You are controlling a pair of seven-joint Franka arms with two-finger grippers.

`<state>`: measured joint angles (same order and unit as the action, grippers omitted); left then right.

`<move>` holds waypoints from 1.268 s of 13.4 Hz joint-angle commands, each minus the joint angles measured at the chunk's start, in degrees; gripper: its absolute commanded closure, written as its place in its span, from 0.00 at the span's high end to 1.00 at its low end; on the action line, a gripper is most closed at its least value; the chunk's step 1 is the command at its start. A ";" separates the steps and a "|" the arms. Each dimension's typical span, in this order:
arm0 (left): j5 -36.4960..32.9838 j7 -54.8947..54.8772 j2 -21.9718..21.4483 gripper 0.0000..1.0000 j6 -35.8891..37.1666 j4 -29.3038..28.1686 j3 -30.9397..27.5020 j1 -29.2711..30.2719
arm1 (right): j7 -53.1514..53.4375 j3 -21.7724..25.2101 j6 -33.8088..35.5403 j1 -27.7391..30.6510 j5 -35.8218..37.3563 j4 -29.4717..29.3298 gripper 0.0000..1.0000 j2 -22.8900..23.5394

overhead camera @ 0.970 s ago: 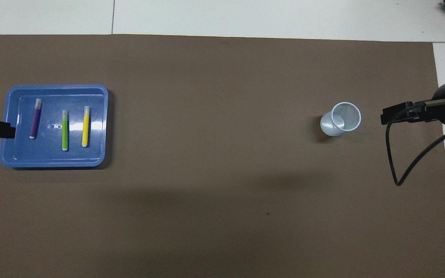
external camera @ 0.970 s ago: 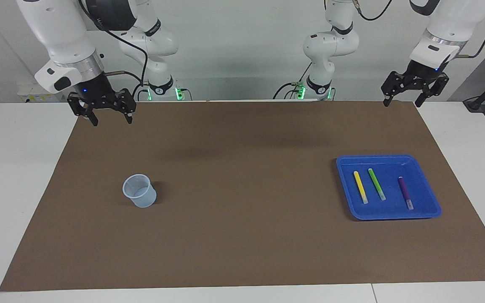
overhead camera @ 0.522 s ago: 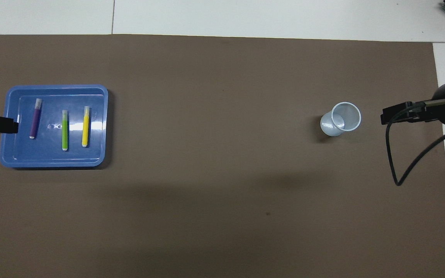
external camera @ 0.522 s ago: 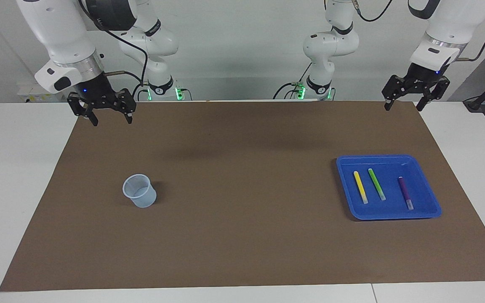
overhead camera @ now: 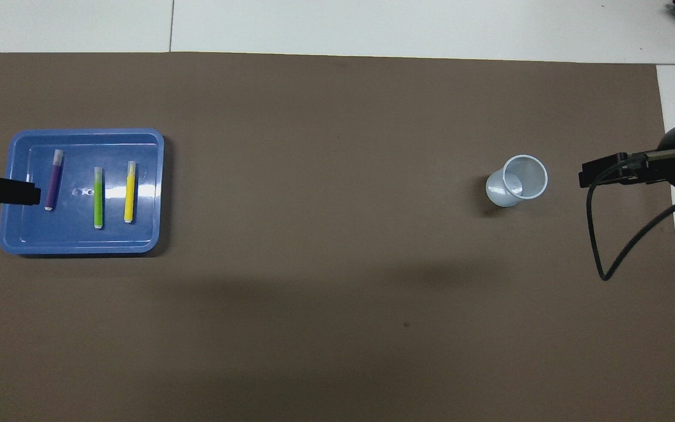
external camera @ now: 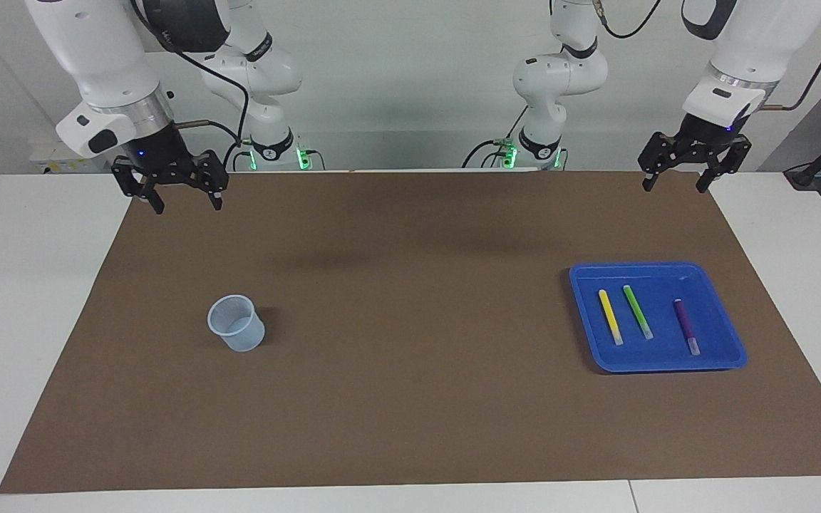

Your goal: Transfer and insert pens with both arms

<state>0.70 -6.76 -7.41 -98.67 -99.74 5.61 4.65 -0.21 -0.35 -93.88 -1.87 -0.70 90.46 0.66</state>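
On blue tray [external camera: 727, 353]: three pens [external camera: 637, 311]

In the overhead view, the black left gripper [overhead camera: 21, 192] shows only one fingertip at the picture's edge, over the rim of the blue plastic tray [overhead camera: 79, 249]; the rest is cut off. The black right gripper [overhead camera: 592, 176] is also only partly seen there. Any print on the purple marker pen [external camera: 686, 326] is too small to read.
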 commanded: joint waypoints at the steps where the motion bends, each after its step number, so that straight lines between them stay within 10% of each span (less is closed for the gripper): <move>1: -1.05 -0.44 -3.57 1.00 -2.93 -5.55 -0.42 -0.61 | 0.39 -0.44 -1.31 0.37 -0.62 1.29 1.00 -0.92; 17: 0.35 1.84 -5.78 1.00 -10.05 -16.81 -0.78 3.07 | 0.13 -0.53 -1.13 0.20 -0.80 1.56 1.00 -1.18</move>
<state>0.77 -5.51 -13.16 -107.28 -115.22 4.68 6.00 -0.21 -0.57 -93.88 -1.92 -0.76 90.57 0.65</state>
